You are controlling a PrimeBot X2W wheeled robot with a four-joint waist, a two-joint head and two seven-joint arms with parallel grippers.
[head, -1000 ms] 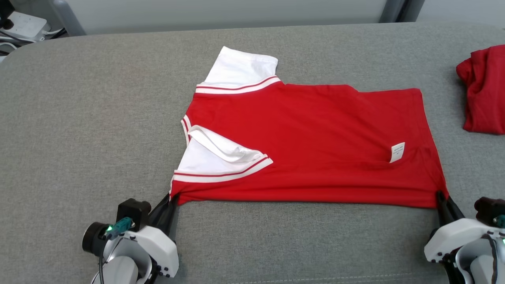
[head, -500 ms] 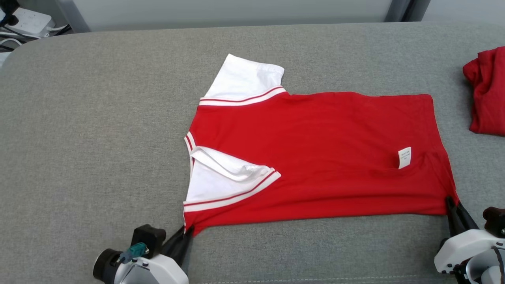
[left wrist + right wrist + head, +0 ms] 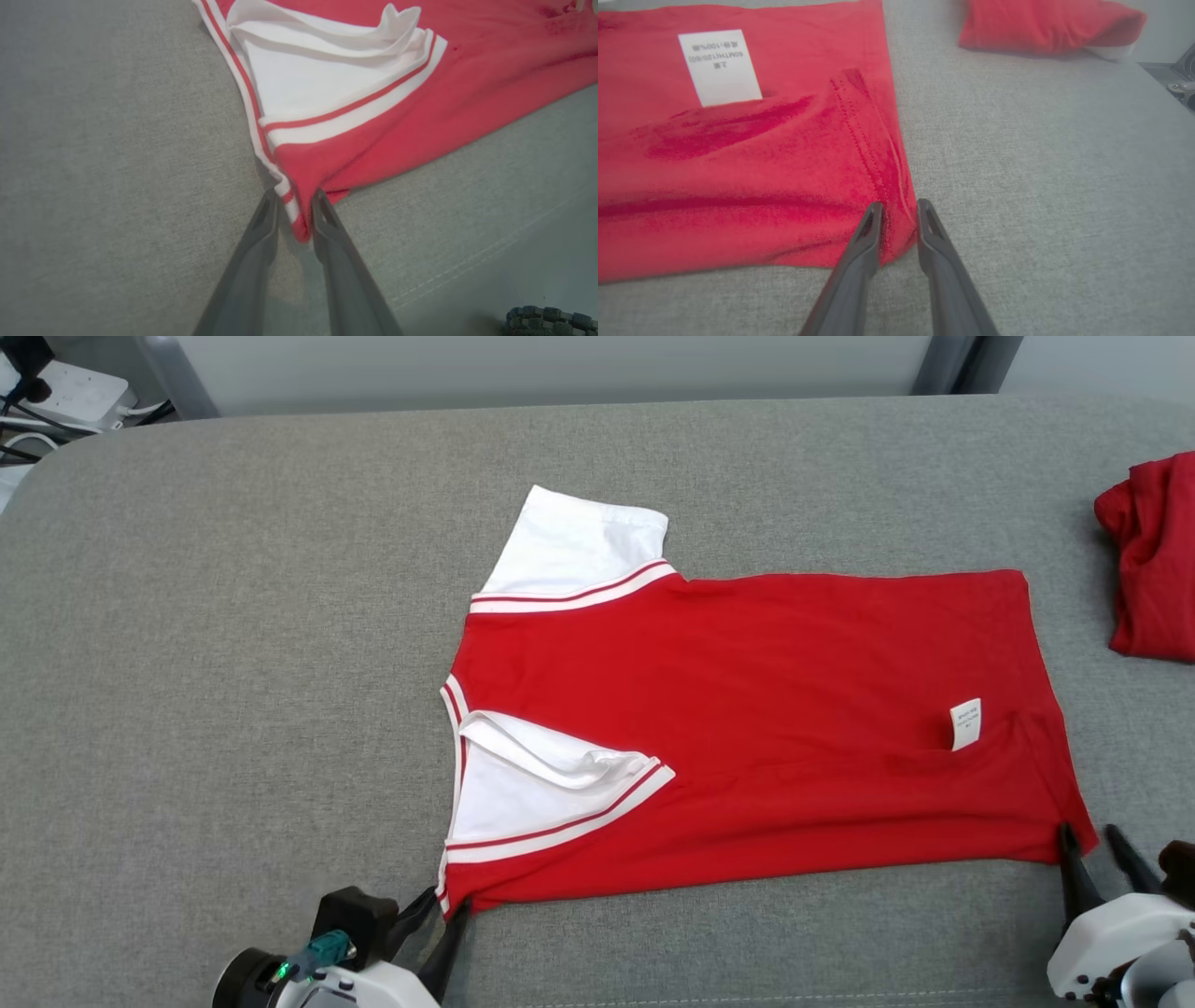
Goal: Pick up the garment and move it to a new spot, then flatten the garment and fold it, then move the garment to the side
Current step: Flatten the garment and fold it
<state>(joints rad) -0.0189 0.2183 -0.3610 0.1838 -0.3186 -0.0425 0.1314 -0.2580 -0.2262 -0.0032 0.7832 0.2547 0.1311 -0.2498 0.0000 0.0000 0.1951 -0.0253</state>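
Observation:
The red garment (image 3: 747,709) with white, red-striped sleeves lies flat on the grey cushioned surface (image 3: 233,663), a white label near its right hem. My left gripper (image 3: 446,903) is at its near left corner, open, and the corner still lies between the parted fingers (image 3: 294,196). My right gripper (image 3: 1088,835) is at the near right corner, also open. In the right wrist view that hem corner (image 3: 896,233) rests between the spread fingertips (image 3: 900,205). The near sleeve (image 3: 327,79) is folded onto the body, rumpled.
A second red garment (image 3: 1153,569) lies bunched at the far right, also in the right wrist view (image 3: 1045,28). A white power strip (image 3: 65,387) and cables sit beyond the back left corner. The surface's front seam (image 3: 467,270) runs close to my grippers.
The garment has been drawn toward me by its two near corners. Both grippers, shut on those corners before, now stand open with the cloth loose between the fingers.

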